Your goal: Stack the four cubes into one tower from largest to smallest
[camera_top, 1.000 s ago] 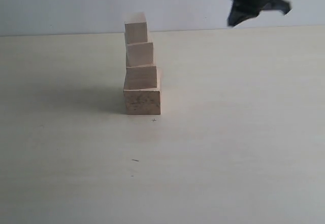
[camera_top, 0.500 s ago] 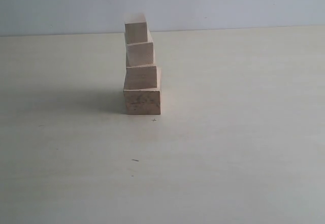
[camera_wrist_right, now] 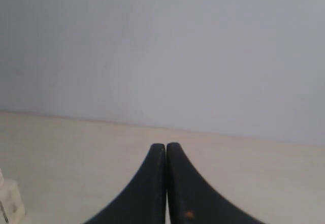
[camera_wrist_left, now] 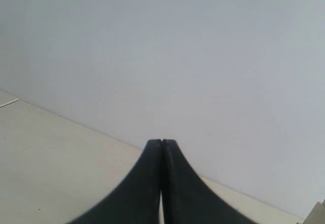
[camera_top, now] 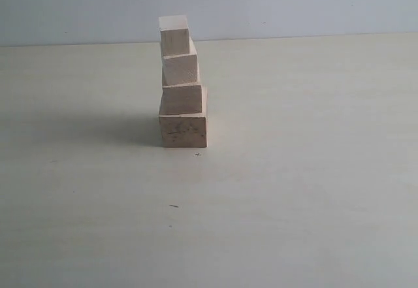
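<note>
The tower (camera_top: 181,82) of pale wooden cubes stands on the table in the exterior view. The largest cube (camera_top: 183,128) is at the bottom, a smaller cube (camera_top: 181,98) sits on it, a still smaller one (camera_top: 180,69) above that, and the smallest cube (camera_top: 174,38) is on top. The column leans slightly left. Neither arm shows in the exterior view. My left gripper (camera_wrist_left: 162,141) is shut with nothing between its fingers, pointing at the wall. My right gripper (camera_wrist_right: 166,145) is shut and empty too, above the table.
The pale table (camera_top: 294,190) spreads around the tower up to a plain wall (camera_top: 294,4) at the back. A small dark mark (camera_top: 174,206) lies on the table in front of the tower. A pale object (camera_wrist_right: 10,201) sits at the edge of the right wrist view.
One second ago the right arm hung dark at the upper right of the exterior view. It has since left that view. The tower has not moved.
</note>
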`<control>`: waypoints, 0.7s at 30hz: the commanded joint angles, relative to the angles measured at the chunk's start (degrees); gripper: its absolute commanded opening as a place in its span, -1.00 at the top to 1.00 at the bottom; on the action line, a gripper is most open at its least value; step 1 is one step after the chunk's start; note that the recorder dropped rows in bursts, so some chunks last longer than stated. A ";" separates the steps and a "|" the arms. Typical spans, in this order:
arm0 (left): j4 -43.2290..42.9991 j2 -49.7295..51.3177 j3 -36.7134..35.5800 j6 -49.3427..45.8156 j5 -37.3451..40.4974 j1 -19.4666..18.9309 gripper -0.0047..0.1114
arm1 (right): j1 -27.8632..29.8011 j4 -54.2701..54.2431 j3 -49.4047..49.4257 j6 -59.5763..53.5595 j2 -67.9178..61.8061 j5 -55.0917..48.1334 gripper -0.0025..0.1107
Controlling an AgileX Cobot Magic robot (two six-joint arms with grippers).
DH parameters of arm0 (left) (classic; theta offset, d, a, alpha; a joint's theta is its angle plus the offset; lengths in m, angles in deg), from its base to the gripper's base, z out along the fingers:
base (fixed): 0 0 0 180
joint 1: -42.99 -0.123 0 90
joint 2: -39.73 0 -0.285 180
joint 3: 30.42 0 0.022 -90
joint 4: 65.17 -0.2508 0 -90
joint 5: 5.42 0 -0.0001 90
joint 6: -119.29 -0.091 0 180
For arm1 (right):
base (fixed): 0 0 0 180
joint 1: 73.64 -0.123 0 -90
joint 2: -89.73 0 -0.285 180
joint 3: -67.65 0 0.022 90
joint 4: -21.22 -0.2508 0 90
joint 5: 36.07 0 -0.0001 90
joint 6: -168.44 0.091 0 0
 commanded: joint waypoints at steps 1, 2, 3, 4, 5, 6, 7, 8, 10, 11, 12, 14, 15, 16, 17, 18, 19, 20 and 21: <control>0.31 -0.30 0.17 -0.11 0.66 0.34 0.92 | 0.15 0.03 1.62 -0.03 6.91 1.27 0.96; 0.31 -0.30 0.17 -0.11 0.66 0.34 0.92 | 0.15 -0.21 2.00 -0.03 7.82 0.87 0.96; 0.31 -0.30 0.17 -0.11 0.66 0.34 0.92 | 0.15 -0.66 2.09 0.08 8.57 0.14 0.96; 0.31 -0.30 0.17 -0.11 0.66 0.34 0.92 | 0.15 -1.55 2.09 0.28 9.02 -0.51 0.96; 0.31 -0.30 0.17 -0.11 0.66 0.34 0.92 | 0.15 -2.20 2.09 0.28 9.40 -1.07 0.96; 0.31 -0.30 0.17 -0.31 0.64 0.34 0.92 | 0.15 -2.83 1.98 0.28 9.68 -1.18 0.96; 0.31 -0.30 0.17 -0.31 0.64 0.34 0.92 | 0.15 -3.21 1.98 0.28 9.80 -1.63 0.96; 0.31 -0.30 0.17 -0.31 0.64 0.34 0.92 | 0.15 -3.21 1.98 0.28 10.10 -2.69 0.96; 0.31 -0.30 0.17 -0.31 0.64 0.34 0.92 | -0.15 -2.81 1.98 0.17 11.19 -5.33 0.96; 0.31 -0.30 0.07 -0.31 0.64 0.34 0.92 | -0.30 -3.09 1.98 0.30 11.48 -6.57 0.96; 0.31 -0.30 0.07 -0.31 0.64 0.17 0.92 | -0.47 -4.86 1.98 0.76 11.99 -7.35 0.96; 0.31 -0.30 0.07 -0.31 0.30 0.19 0.92 | -0.47 -7.41 1.98 1.87 13.00 -7.14 0.96; 0.31 -0.30 0.07 -0.31 0.30 0.19 0.92 | -0.47 -7.28 2.26 1.87 13.93 -5.34 0.96; 0.31 -0.30 0.07 -0.31 0.52 0.19 0.92 | -0.47 -6.99 3.35 1.27 15.69 -3.83 0.96; 0.31 -0.30 0.07 -0.31 0.53 0.07 0.92 | -0.47 -6.90 4.27 1.27 17.10 -3.58 0.96; 0.31 -0.30 0.07 -0.31 0.53 -0.01 0.92 | -0.47 -6.90 6.21 1.27 18.68 -2.52 0.96; 0.31 -0.30 0.07 -0.31 0.53 -0.01 0.92 | -0.47 -6.90 8.73 1.27 20.29 -1.87 0.96; 0.31 -0.30 0.07 -0.31 0.53 -0.01 0.92 | -0.47 -7.54 11.11 1.38 22.29 -1.47 0.96; 0.31 -0.30 0.07 -0.31 0.53 -0.01 0.92 | -0.47 -9.17 14.35 1.38 24.57 -0.83 0.96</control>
